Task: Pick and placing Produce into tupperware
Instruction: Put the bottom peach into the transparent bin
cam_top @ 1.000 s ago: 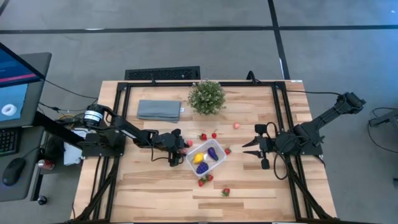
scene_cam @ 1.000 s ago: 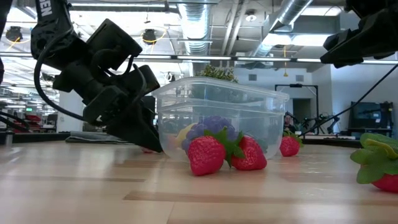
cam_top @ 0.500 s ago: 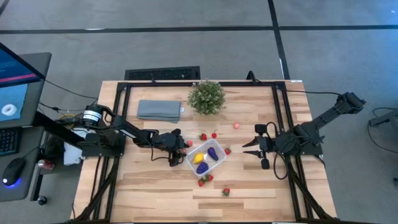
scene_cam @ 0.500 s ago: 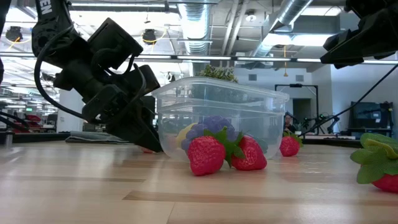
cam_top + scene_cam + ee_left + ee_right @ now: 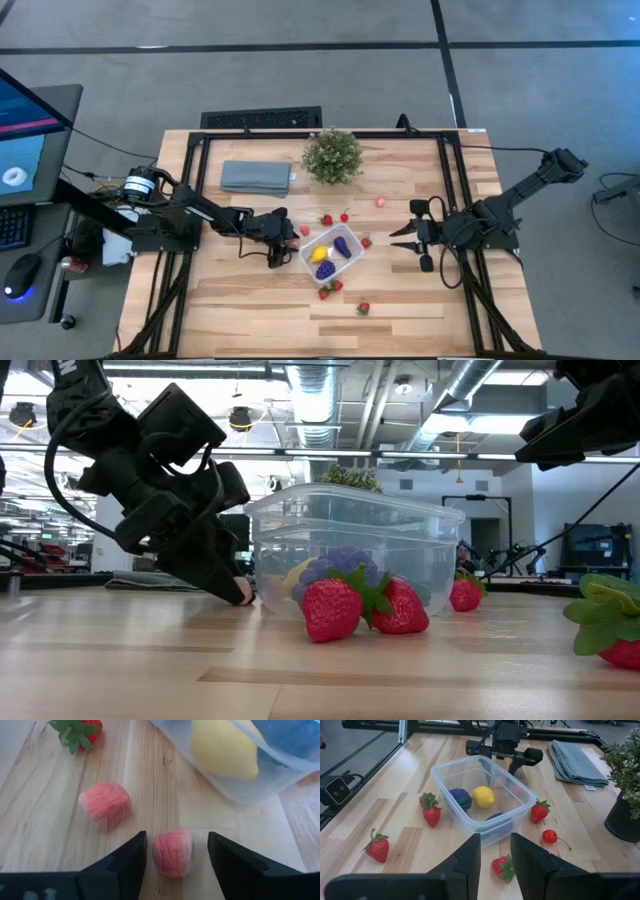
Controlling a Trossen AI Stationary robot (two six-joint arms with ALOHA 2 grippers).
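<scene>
Straddling pink wrinkled produce (image 5: 172, 852) | left claw (image 5: 176, 851) | tupperware (image 5: 260, 775) beside

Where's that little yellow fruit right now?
The yellow fruit lies inside the clear tupperware near the table's middle in the high view, beside two purple pieces.

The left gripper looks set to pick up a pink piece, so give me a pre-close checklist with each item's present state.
1. Pink piece between the left gripper fingers: ok.
2. Left gripper open, gaps on both sides of the piece: ok.
3. Second pink piece outside the fingers: ok.
4. Tupperware clear of the left fingertips: ok, it lies just beyond them.
5. Room in the tupperware beside the lemon and purple pieces: ok.
6. Right gripper out of the way, partly open, on the tupperware's far side: ok.
</scene>
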